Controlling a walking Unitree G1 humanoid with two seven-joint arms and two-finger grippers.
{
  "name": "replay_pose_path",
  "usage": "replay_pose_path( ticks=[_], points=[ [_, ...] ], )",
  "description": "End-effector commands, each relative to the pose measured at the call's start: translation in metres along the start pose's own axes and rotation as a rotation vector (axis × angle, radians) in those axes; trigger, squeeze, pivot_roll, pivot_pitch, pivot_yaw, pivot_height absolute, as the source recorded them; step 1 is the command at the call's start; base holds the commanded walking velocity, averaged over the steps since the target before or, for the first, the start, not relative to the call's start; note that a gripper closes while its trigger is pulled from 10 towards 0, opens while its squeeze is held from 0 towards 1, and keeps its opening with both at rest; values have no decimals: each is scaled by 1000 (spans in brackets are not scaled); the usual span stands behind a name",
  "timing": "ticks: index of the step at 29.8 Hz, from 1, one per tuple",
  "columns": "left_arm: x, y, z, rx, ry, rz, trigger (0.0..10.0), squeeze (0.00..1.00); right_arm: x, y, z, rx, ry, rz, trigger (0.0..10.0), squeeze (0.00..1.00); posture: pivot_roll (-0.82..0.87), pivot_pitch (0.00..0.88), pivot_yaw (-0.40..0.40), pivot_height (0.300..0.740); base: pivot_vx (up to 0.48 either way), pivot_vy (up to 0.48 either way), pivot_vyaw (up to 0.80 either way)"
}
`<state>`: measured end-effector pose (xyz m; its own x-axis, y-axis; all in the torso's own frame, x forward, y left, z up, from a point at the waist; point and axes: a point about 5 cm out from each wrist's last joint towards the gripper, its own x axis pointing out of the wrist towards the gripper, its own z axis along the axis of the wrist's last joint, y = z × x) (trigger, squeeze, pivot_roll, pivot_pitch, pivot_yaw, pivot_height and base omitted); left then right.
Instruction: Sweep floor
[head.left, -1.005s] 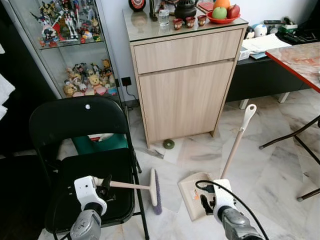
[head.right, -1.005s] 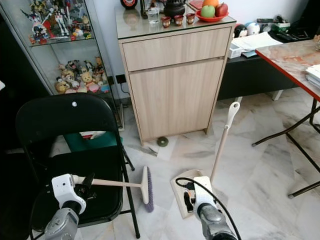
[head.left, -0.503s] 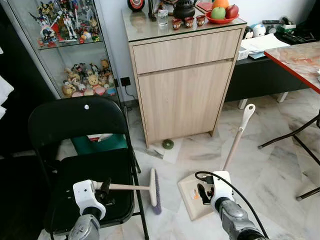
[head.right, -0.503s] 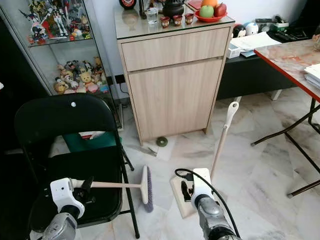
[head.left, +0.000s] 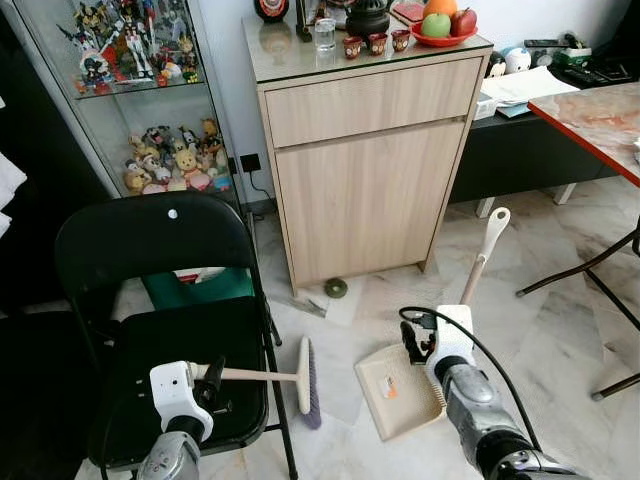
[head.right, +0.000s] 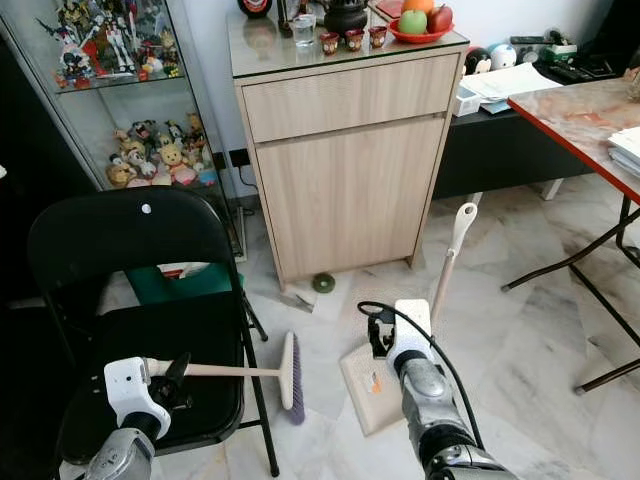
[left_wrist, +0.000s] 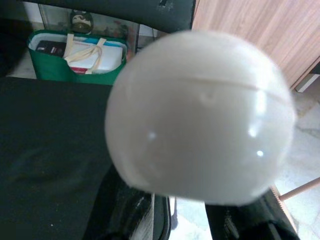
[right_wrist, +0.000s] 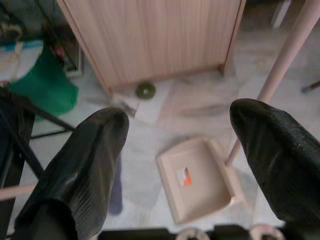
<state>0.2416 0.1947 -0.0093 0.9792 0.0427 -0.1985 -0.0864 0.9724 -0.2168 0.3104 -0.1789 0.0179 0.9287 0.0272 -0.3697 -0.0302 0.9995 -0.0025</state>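
A hand brush with a pale wooden handle and purple bristles (head.left: 309, 378) sticks out to the right over the chair seat. My left gripper (head.left: 212, 381) is shut on its handle, whose white rounded end (left_wrist: 200, 115) looms close in the left wrist view. A beige dustpan (head.left: 398, 390) lies on the marble floor, its long handle (head.left: 480, 262) standing up to the right. My right gripper (head.left: 415, 343) hovers open high above the pan, beside the handle. In the right wrist view the wide-apart fingers (right_wrist: 80, 165) frame the dustpan (right_wrist: 197, 180). A small green round object (head.left: 336, 288) lies at the cabinet's foot.
A black folding chair (head.left: 150, 250) stands at the left with a green bag (head.left: 200, 288) behind it. A wooden cabinet (head.left: 370, 170) is straight ahead, a glass display case (head.left: 140, 90) to its left, and a red-edged table (head.left: 600, 115) with black legs at the right.
My right gripper has risen and moved forward, and is now high above the dustpan by the handle. The brush and left gripper have hardly moved.
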Motion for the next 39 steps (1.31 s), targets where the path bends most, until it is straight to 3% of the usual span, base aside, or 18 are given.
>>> replay_pose_path(
  ticks=[1,6,10,18,39],
  points=[
    [-6,11,-3,22,13,51,10000,0,2,2,8,11,-43,10,10000,0,-282,35,90,740,0,0,0],
    [-7,12,-2,41,9,57,10000,0,1,14,19,-42,-132,93,10000,0,-282,43,96,740,0,0,0],
    [-10,15,-2,51,7,64,10000,0,0,15,22,-13,-171,90,10000,0,-286,51,101,740,0,0,0],
    [-11,16,-1,81,4,63,10000,0,1,18,24,-9,-174,101,10000,0,-279,55,100,740,0,0,0],
    [-13,16,0,89,0,78,10000,0,6,20,37,-17,-189,118,10000,0,-276,52,98,740,0,-282,0]
  ],
)
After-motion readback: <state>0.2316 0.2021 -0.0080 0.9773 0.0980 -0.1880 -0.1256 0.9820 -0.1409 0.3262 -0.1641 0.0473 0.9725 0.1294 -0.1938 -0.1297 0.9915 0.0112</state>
